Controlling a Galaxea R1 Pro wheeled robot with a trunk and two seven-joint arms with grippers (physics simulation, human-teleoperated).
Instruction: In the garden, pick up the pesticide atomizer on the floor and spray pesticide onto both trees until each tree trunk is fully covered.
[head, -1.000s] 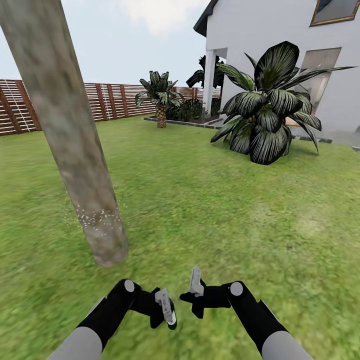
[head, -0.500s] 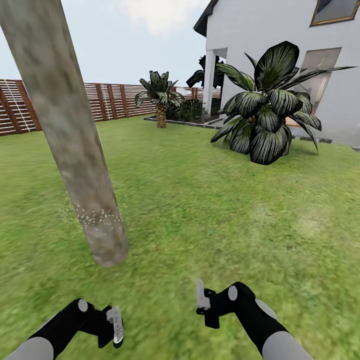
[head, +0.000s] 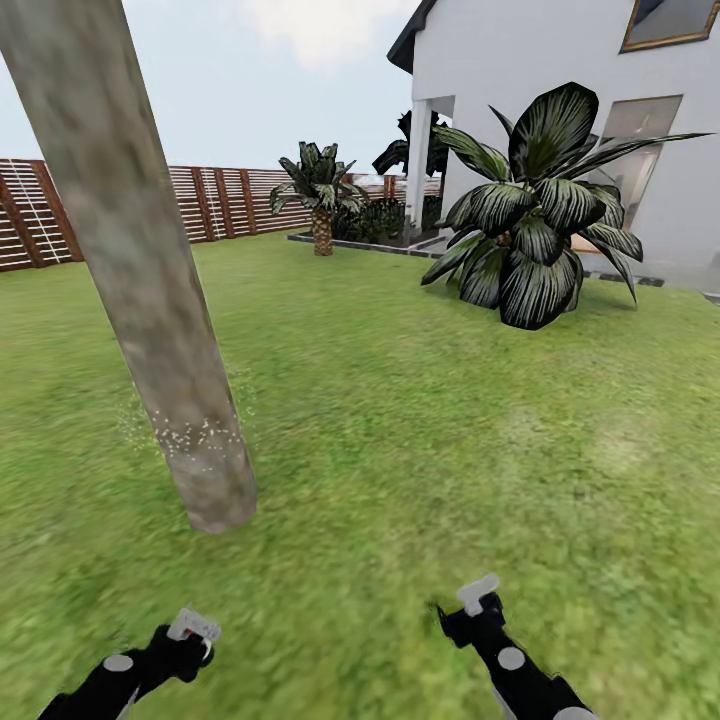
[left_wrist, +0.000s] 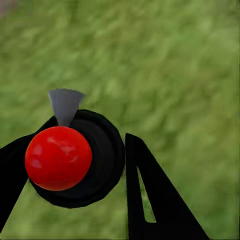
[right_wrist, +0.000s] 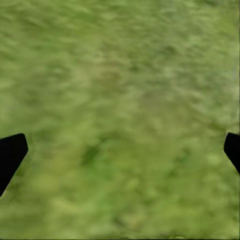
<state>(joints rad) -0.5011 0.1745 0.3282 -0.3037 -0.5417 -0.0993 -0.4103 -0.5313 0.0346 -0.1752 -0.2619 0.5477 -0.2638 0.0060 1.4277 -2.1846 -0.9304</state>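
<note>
The slim dark red-topped pesticide atomizer (left_wrist: 67, 157) is pinched in the left pincer (head: 192, 628), the nearer one, with the thick pale mottled upright tree trunk (head: 150, 300) just ahead of it, while the right pincer (head: 478, 594) is spread empty over grass.

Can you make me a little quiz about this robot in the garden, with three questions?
1. True or false: the left gripper holds a dark bottle with a red top.
2. What lies under the right gripper? A) grey paving B) green grass C) water
3. Fill in: low on the pale tree trunk sits a band of small white ____.

Key
1. True: the pesticide atomizer sits between the left fingers.
2. B: its fingers stand wide apart over the lawn, with nothing between them.
3. Specks.
</note>
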